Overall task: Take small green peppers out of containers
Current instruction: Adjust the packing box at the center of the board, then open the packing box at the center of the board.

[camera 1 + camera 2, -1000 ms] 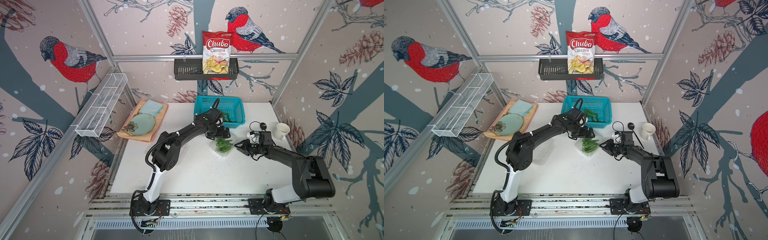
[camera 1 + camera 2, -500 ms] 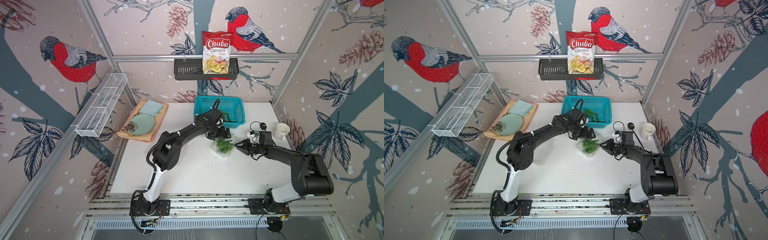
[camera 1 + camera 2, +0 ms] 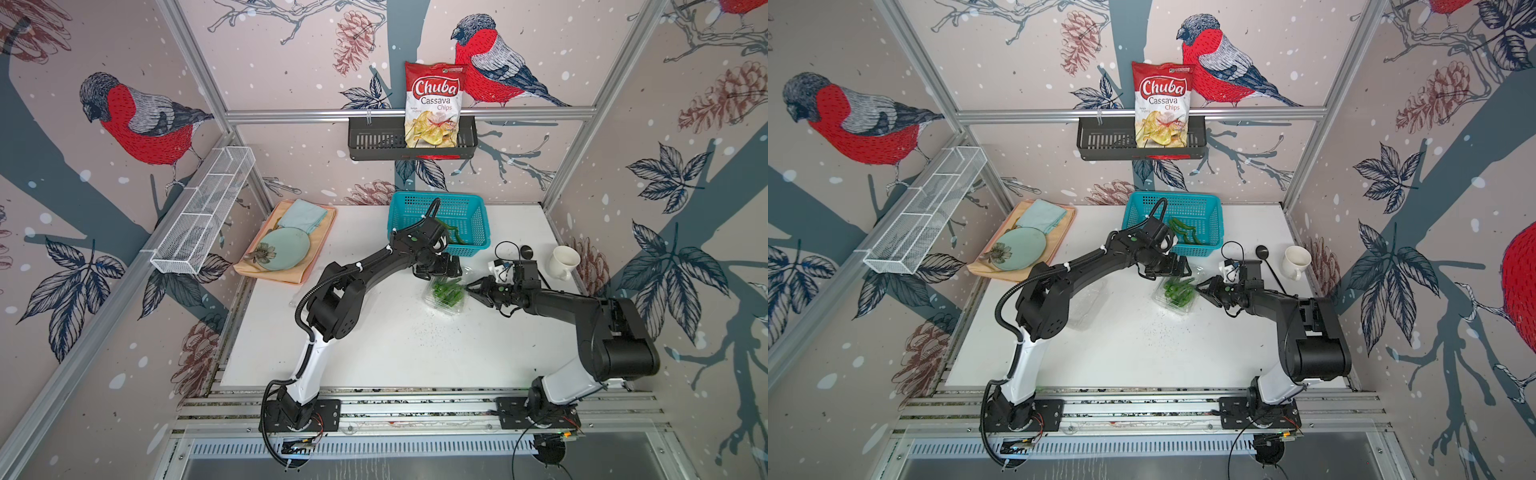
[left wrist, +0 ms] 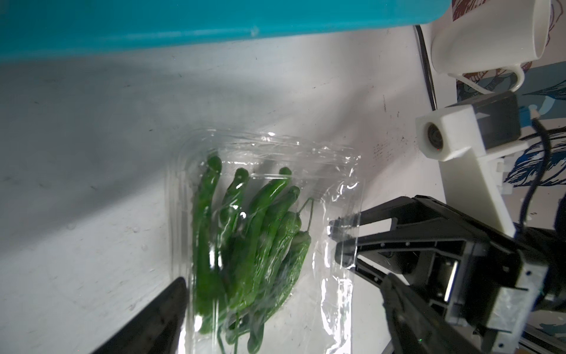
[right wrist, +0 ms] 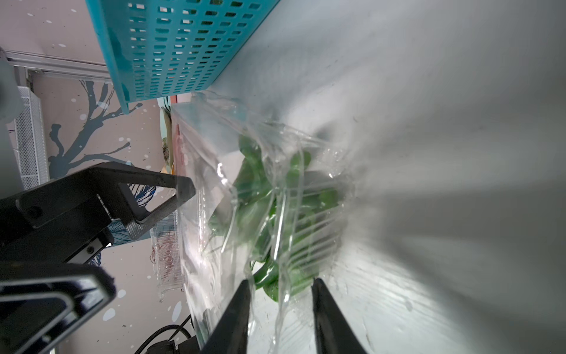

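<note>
A: Surface & room?
B: A white table is seen, flecked w/ dark specks mid-front and boxed in by bird-print walls. A turquoise basket is set at the back edge and a white mug at the right edge. A black rack w/ a chips bag is hung on the back wall.
A: Task items?
B: The peppers are packed in a clear container, just in front of the basket, right of centre. Loose peppers are lying in the basket. A 2nd container is lying toward the left edge, by the left arm's elbow.
A: Arms?
B: The left arm is stretched across to the container's back side. The left gripper is spread wide, nothing clamped. The right arm is laid low from the right edge. The right gripper is set at the container's right end, jaws partly apart.
A: View diffs?
B: Only in the right wrist view is clear plastic seen btwn the right gripper's fingers; whether it's pinched can't be told. In the left wrist view crinkled lid film is seen over the peppers. The basket's contents are shown in top views only.
</note>
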